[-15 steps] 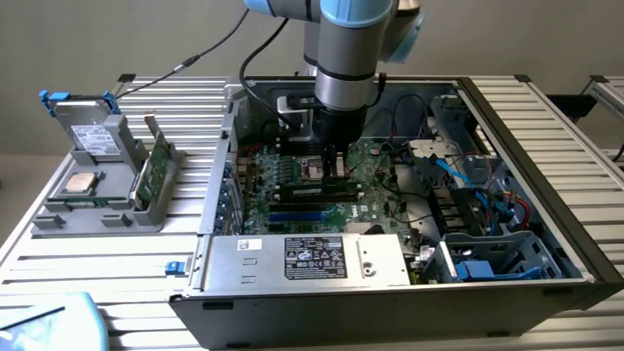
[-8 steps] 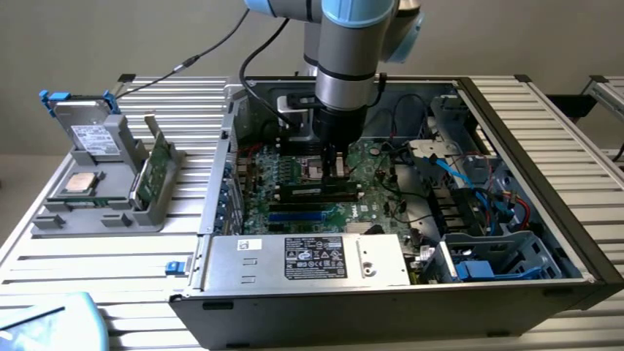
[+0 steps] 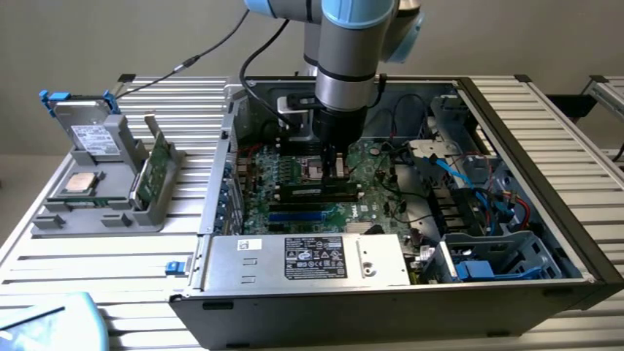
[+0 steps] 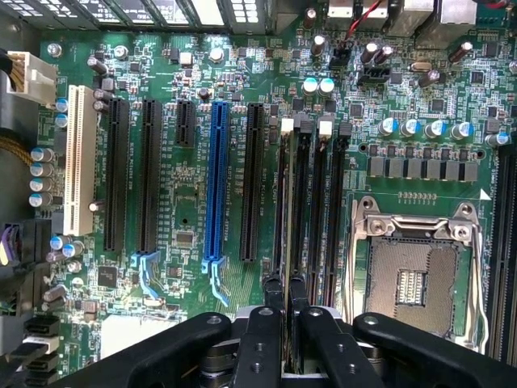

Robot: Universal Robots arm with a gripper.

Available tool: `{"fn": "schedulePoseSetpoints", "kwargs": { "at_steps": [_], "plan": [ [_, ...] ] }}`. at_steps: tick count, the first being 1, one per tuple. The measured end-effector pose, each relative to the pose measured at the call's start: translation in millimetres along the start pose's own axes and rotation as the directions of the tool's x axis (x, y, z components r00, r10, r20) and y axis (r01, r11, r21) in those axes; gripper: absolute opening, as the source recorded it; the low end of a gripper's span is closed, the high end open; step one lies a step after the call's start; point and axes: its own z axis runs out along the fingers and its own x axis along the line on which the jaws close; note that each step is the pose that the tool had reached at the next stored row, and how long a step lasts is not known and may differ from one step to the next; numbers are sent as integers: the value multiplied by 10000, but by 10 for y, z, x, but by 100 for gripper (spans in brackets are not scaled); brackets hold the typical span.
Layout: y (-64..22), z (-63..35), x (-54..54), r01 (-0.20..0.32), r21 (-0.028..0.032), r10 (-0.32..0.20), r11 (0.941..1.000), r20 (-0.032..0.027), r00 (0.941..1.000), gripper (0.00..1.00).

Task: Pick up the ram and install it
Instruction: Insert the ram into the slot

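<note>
- Gripper sits closest to the wrist camera. Its dark fingers are drawn almost together, with a slit between them, and a thin board edge runs out of that slit.
- That edge is the ram, seen edge-on along the memory slot bank's outermost channel, on the side nearest the long black card slot.
- In the exterior view the ram stands upright on its long edge, pale label showing, low over the motherboard. The gripper comes straight down onto its top edge inside the case.
- I judge that the near-closed jaws are pinching the ram, and nothing else lies between them.
- Step in hand, as I judge it: the pick-up is done and the insertion is under way, with the stick lined up along its slot beside the open socket.
- Whether the bottom edge has entered the slot or only hangs just above it, I cannot tell (the fingers and the stick's own body hide the contact line).
- What the move calls for, by my reckoning:
  - a straight push down with the stick kept upright and parallel to the slot
  - even pressure along its length, so that neither end rides high
  - end clips free to take it
- Risk: a slight tilt or sideways offset would jam the edge against the slot wall rather than seat it.
</note>
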Motion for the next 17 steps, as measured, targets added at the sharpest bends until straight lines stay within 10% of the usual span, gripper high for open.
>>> {"fn": "schedulePoseSetpoints", "kwargs": {
  "at_steps": [17],
  "plan": [
    [0, 7, 3, 1, -16, -1, 10000, -3, 10000, 14]
  ]
}}
